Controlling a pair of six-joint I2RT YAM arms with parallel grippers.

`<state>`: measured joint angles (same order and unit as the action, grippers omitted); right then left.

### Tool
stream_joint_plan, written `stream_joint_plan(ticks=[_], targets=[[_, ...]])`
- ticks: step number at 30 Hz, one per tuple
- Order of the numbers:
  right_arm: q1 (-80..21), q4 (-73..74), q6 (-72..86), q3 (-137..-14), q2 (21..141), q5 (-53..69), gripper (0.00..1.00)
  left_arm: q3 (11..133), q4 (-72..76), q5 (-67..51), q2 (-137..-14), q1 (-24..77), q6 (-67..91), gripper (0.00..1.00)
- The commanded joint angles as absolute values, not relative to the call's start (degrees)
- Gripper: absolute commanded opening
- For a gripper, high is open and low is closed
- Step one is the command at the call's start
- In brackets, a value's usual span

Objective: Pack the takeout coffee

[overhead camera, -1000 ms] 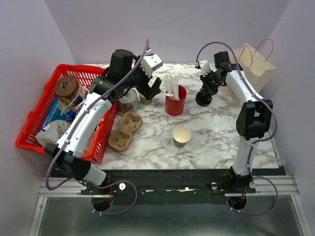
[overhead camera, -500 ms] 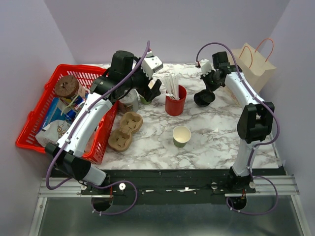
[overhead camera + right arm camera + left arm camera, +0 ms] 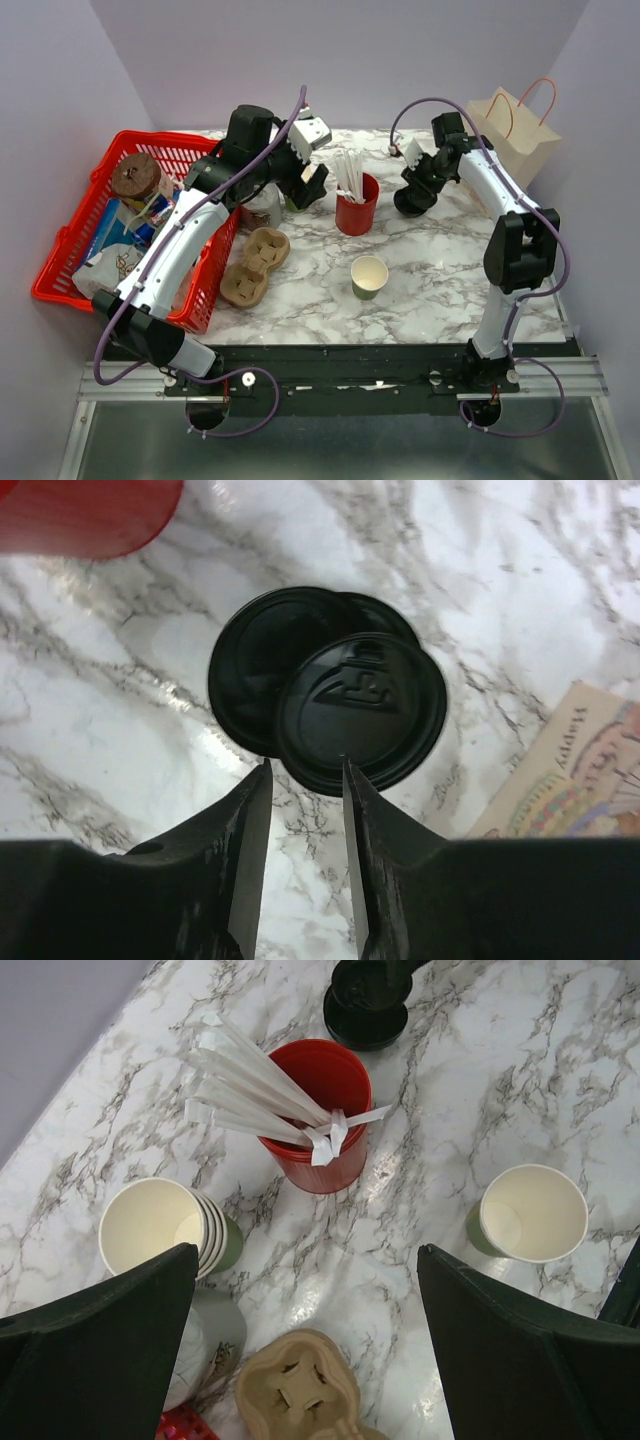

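Observation:
The olive-green paper cup [image 3: 369, 276] stands alone at mid-table, cream inside and lidless; the left wrist view shows it too [image 3: 533, 1215]. Three black lids [image 3: 360, 710] lie overlapping on the marble at the back right [image 3: 410, 202]. My right gripper [image 3: 414, 185] hovers over them, fingers a narrow gap apart. Its tips [image 3: 305, 767] sit at the upper lid's near rim with bare marble between them. Beside the stacked cups, my left gripper [image 3: 308, 185] hangs wide open and holds nothing [image 3: 307, 1260].
A stack of lidless cups [image 3: 160, 1225] and a red cup of white straws [image 3: 357, 205] stand at the back. Brown cup carriers [image 3: 255, 265] lie near a red basket [image 3: 70, 262] of groceries. A paper bag [image 3: 515, 135] stands at the back right.
My right gripper opened partway over the lids and turned. The lids shifted slightly. The left arm barely moved.

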<state>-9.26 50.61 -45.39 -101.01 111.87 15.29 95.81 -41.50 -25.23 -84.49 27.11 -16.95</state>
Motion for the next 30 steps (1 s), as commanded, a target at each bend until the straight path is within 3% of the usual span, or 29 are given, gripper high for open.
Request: stream_joint_plan(ticks=[1,9,18,30], targets=[[-9.1,54.5,-58.4,-97.3,110.4,19.1,0.43,95.2,-41.7,-27.2,-83.6,27.0,-17.7,0.98],[-9.1,54.6,-55.6,-102.5,116.3,18.2,0.43,94.7,-41.7,-26.8,-83.2,27.0,-17.6,0.98],[-9.1,55.2,-54.1,-103.4,118.7,21.4,0.5,95.4,-42.1,-26.5,-83.8,26.9,-17.5,0.98],[-9.4,53.3,-52.4,-105.1,121.7,19.5,0.48,96.4,-42.4,-26.6,-84.5,26.9,-17.6,0.99]])
